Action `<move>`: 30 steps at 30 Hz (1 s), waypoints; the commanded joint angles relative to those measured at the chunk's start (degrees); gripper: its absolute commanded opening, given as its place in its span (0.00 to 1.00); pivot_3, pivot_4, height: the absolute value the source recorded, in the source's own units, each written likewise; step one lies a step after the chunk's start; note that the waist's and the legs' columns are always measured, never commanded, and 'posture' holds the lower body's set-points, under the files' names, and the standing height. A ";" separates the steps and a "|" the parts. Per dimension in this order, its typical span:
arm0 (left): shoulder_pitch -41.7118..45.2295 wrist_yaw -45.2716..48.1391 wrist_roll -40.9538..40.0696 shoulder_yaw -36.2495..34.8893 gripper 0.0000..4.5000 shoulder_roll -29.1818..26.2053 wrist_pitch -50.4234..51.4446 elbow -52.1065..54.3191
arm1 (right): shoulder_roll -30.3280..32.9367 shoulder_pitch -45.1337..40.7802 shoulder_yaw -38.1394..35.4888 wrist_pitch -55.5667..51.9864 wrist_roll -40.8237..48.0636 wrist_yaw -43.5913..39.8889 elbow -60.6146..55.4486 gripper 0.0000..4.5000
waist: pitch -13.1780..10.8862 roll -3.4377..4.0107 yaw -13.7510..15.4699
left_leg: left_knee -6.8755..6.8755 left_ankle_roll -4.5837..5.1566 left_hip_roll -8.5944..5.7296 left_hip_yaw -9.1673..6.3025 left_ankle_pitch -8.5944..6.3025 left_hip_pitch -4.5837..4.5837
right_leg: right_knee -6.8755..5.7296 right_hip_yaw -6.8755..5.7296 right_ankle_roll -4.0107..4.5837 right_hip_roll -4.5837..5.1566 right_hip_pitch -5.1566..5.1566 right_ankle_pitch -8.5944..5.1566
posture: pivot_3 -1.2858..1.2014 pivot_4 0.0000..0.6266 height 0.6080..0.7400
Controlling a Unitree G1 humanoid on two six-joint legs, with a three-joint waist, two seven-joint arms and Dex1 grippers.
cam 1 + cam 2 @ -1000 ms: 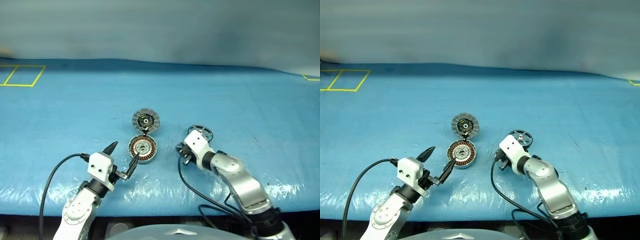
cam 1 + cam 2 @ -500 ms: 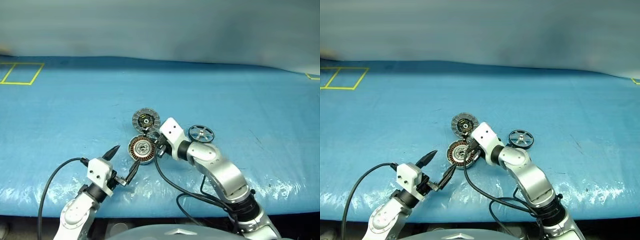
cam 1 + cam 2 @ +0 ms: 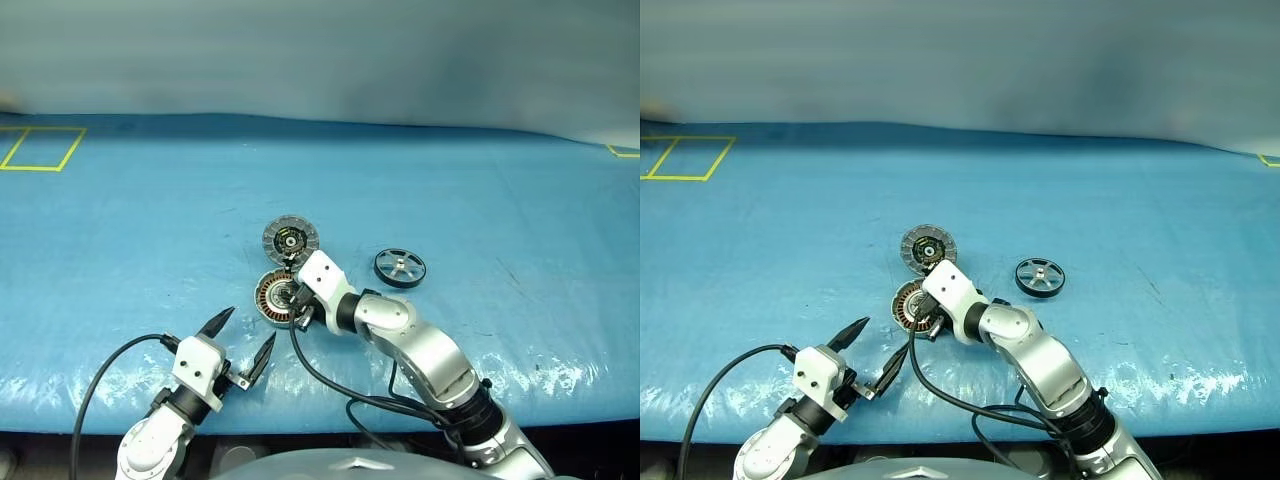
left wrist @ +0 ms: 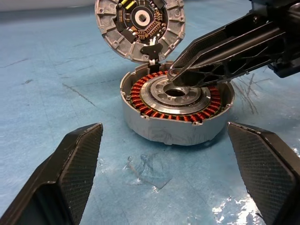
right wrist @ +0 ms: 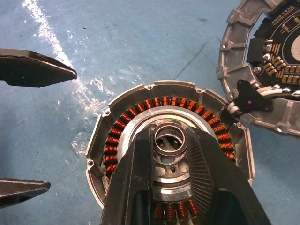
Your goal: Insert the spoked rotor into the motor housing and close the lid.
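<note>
We see motor housing [image 3: 277, 297] open, copper windings up, frame centre; ribbed lid [image 3: 291, 239] tilted up, touching its upper edge; spoked rotor [image 3: 400, 267] flat, apart, to the right.

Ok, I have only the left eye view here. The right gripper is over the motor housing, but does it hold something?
Observer: Yes. The right wrist view shows the right gripper pinching a small silver ring over the centre of the motor housing.
Operator: And which face of the lid is up?
Observer: In the left wrist view the lid shows its face with a dark board and copper parts, and it lies right at the housing's rim.
</note>
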State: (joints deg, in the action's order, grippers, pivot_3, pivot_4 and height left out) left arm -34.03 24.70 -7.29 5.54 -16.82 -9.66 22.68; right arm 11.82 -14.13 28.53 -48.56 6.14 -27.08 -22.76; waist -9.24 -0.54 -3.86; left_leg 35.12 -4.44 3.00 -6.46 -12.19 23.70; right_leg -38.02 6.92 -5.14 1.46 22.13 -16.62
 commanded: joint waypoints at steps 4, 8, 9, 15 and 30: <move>-0.59 -0.80 0.39 0.22 1.00 0.63 -2.58 0.02 | -0.35 -0.94 1.03 1.50 0.53 -1.19 1.47 0.15 | 0.00 0.00 -0.03 | 0.00 0.00 0.00 0.00 0.00 -0.02 | -0.01 0.00 -0.01 0.00 -0.02 0.00 | 0.52 0.24 1.00; -0.53 -0.94 0.25 0.33 1.00 0.88 -2.73 0.02 | -0.09 -1.20 1.68 1.66 0.28 -1.61 2.66 0.15 | 0.00 0.00 -0.05 | 0.01 0.00 0.00 0.00 0.00 -0.06 | -0.01 0.00 -0.01 0.00 -0.04 0.00 | 0.52 0.24 1.00; -0.49 -0.95 0.21 0.35 1.00 0.93 -2.73 0.03 | -0.14 -1.24 1.70 1.66 0.18 -1.55 2.94 0.15 | 0.00 0.00 -0.05 | 0.01 0.00 0.00 0.00 0.00 -0.05 | -0.01 0.00 -0.01 0.00 -0.05 0.00 | 0.52 0.24 1.00; -0.17 -0.84 -0.16 0.30 1.00 1.08 -2.58 -0.15 | 0.17 -1.33 0.86 1.01 0.07 -1.40 3.36 0.15 | 0.01 0.00 -0.08 | 0.02 0.00 0.00 0.00 0.00 -0.12 | -0.04 0.00 -0.01 0.00 -0.09 0.00 | 0.52 0.24 1.00; 0.45 -0.55 -0.57 0.51 1.00 1.17 -2.81 -1.52 | -0.58 -1.21 -4.17 -5.23 5.90 -0.37 -6.29 0.62 | 0.00 0.01 0.00 | 0.10 0.01 -0.01 0.00 0.01 -0.09 | -0.09 0.01 -0.03 0.00 -0.10 0.02 | 0.52 0.24 1.00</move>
State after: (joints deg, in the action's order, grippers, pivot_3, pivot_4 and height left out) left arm -33.42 23.88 -7.43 5.75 -15.88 -10.80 20.45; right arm 12.46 -15.15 25.16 -52.98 10.23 -27.97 -25.09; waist -9.24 -0.53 -3.86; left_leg 35.19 -4.42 3.00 -6.47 -12.18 23.61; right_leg -38.12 6.93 -5.17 1.46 22.06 -16.60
